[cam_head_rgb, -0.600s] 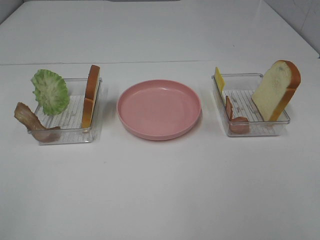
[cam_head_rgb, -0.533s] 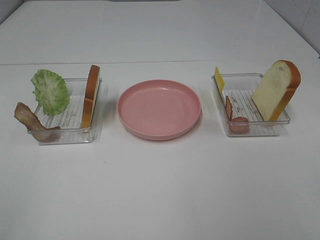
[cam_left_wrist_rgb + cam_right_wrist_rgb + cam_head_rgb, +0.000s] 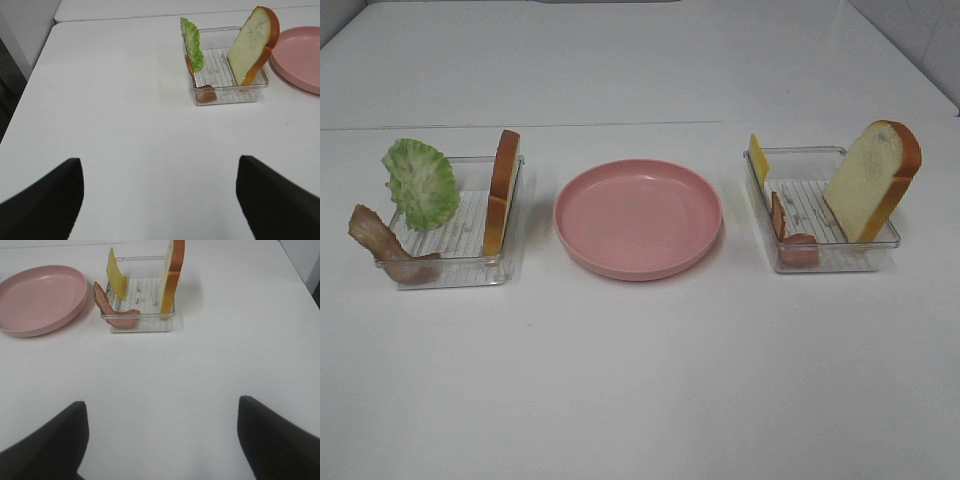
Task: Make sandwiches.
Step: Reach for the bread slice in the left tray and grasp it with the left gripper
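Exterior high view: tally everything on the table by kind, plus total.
bread slices: 2
bacon strips: 2
lettuce leaf: 1
cheese slice: 1
clear trays: 2
pink plate: 1
Total: 9

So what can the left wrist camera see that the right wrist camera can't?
Only the left wrist view: the lettuce, the left bacon strip and the left bread slice in the left tray, plus the open left gripper.
Only the right wrist view: the cheese slice, the right bacon strip and the right bread slice in the right tray, plus the open right gripper.
Both: the pink plate and the white table.
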`<state>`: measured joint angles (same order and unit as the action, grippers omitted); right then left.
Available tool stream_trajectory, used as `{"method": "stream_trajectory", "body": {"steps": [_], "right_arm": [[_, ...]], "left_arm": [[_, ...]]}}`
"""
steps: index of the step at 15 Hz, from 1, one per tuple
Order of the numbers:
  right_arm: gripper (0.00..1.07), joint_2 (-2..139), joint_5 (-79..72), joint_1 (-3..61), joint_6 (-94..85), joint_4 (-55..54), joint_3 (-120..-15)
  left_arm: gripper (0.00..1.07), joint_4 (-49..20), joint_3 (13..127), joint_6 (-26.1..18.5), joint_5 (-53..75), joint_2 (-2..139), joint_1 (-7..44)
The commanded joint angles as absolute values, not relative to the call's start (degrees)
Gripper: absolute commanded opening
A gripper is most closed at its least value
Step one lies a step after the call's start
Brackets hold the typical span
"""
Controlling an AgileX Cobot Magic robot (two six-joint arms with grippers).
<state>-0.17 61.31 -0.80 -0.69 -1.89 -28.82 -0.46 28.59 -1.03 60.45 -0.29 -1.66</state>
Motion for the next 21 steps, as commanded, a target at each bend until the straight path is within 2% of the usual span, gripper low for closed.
{"method": "stream_trajectory", "body": {"steps": [1, 21], "right_arm": [[0.78, -0.6, 60.7, -1.2, -0.3, -1.8, -28.7], [0.78, -0.6, 60.7, -1.2, -0.3, -1.8, -28.7]], "left_arm": [[0.79, -0.7, 28.5, -0.7, 59.9, -1.5, -1.4], [0.79, -0.7, 28.6, -0.6, 59.7, -1.3, -1.4]]}}
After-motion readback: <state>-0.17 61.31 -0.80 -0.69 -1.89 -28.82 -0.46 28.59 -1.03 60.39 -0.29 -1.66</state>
